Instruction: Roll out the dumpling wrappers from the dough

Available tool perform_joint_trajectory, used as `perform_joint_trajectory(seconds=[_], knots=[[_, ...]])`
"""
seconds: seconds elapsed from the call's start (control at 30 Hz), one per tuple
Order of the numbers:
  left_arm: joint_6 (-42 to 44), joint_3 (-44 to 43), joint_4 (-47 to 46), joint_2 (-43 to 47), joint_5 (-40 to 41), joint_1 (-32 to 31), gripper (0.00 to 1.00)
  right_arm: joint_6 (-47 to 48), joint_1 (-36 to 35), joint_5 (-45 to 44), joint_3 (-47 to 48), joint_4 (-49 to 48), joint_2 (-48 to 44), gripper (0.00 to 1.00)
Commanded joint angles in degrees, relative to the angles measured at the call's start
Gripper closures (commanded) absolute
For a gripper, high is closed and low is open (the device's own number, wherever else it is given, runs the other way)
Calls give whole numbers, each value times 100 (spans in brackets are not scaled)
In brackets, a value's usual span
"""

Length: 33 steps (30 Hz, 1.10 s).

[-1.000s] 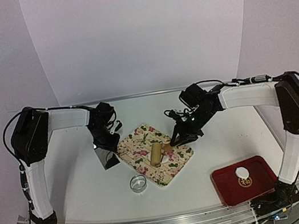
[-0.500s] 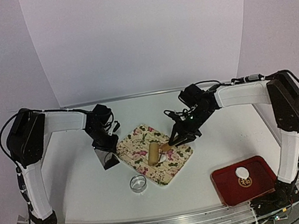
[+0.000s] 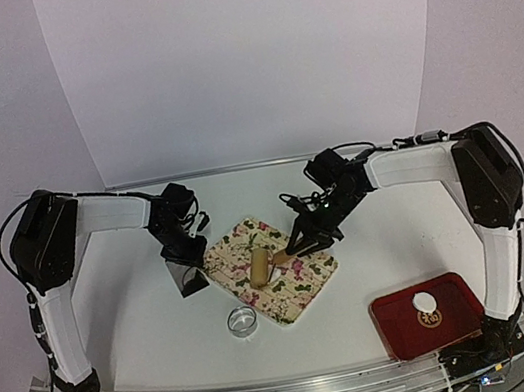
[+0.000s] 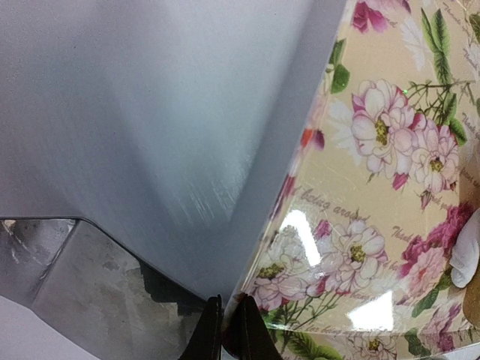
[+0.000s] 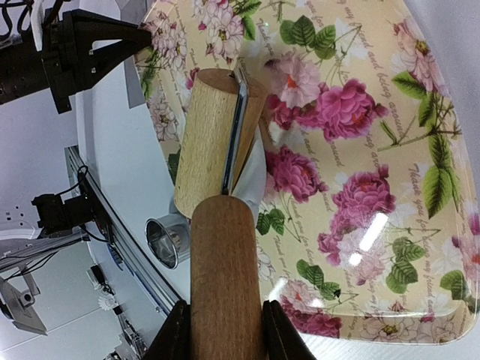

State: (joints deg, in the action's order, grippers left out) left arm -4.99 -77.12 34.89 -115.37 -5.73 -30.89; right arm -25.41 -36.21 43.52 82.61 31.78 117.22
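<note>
**Fig.** One round dumpling wrapper lies on the red tray at the table's near right. A white dough piece sits under the rolling pin on the floral board. The right gripper clasps the pin's handle. The left gripper, jaws closed together, rests at the board's left edge beside a metal plate. A ring cutter stands near the board.
</note>
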Motion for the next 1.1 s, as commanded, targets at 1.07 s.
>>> perform_joint_trajectory(seconds=[1.07], knots=[[-271, 484, 431, -3, 823, 454, 100, -262, 452, -3204, -1641, 2448, 564, 100]])
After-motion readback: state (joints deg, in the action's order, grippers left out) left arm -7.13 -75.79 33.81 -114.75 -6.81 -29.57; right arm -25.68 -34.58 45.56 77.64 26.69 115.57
